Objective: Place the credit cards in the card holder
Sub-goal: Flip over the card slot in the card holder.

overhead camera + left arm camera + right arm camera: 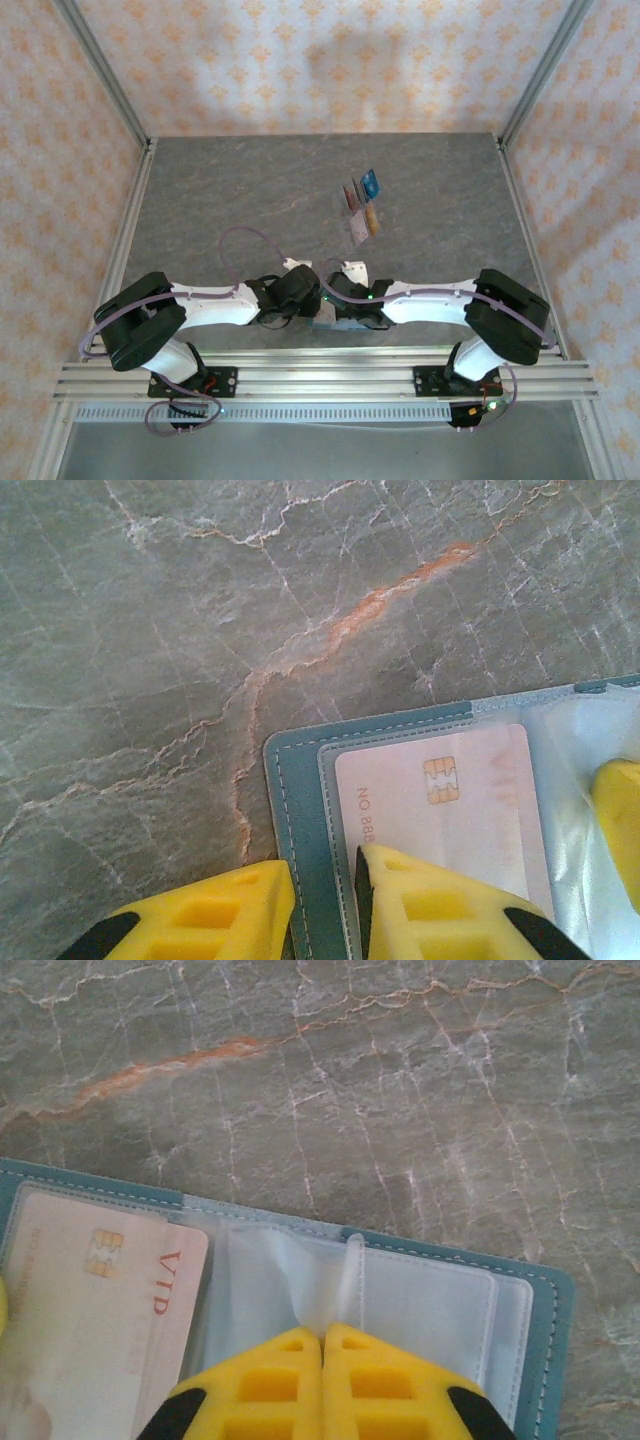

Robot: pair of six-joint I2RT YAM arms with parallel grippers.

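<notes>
Teal card holder (300,820) lies open (pink card (440,800) sleeved); left gripper (325,910) is part open over its edge, right gripper (322,1380) clenched on a clear sleeve (330,1280).

Top camera high behind arms; wrist cameras close, downward (sharing wallet (420,810))

The card holder (300,860) lies open on the counter (250,190) at its near edge, between the two grippers. One card (440,810) sits in its left-hand sleeve. Farther back and to the right, the remaining cards (362,205) stand clustered together.
</notes>
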